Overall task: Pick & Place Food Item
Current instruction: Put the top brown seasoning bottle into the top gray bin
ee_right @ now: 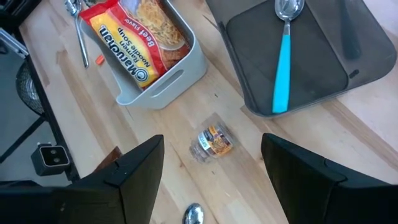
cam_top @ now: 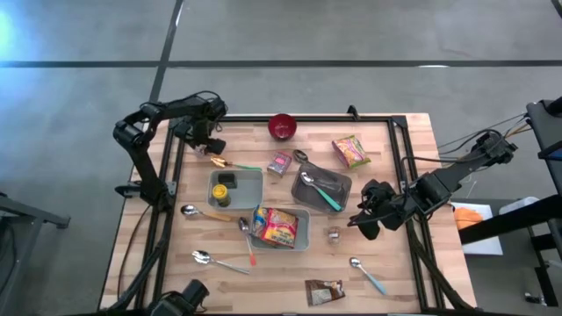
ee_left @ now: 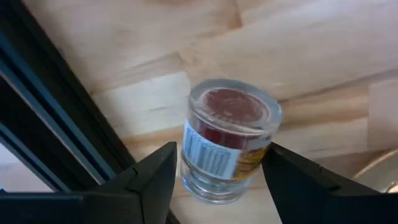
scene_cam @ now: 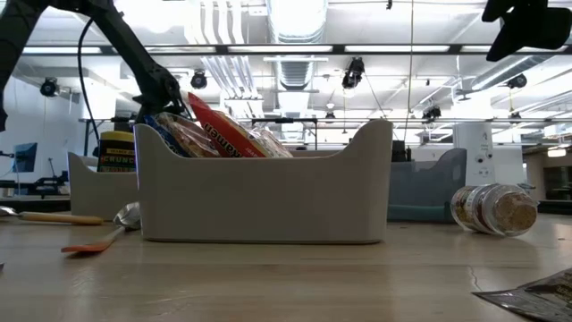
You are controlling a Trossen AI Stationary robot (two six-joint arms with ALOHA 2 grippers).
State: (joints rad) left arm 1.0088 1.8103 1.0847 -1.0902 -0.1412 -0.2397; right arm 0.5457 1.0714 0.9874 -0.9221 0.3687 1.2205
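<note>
Jar (ee_left: 227, 140) stands upright between my left gripper's (ee_left: 217, 186) parted fingers (ee_left: 155, 177), bracketed for a side grasp though contact is unconfirmed; my right gripper (ee_right: 211, 168) hangs released.

Both arms are built from dark, nearly black segments joined by rounded, bulky joint housings, as seen at the left and right of the high view. Thin dark cables are looped from the right arm toward the frame's right edge. Each hand (ee_left: 214, 180) (ee_right: 211, 168) is ended by two flat, matte black fingers (ee_left: 152, 180) with angular, wedge-shaped tips.
</note>
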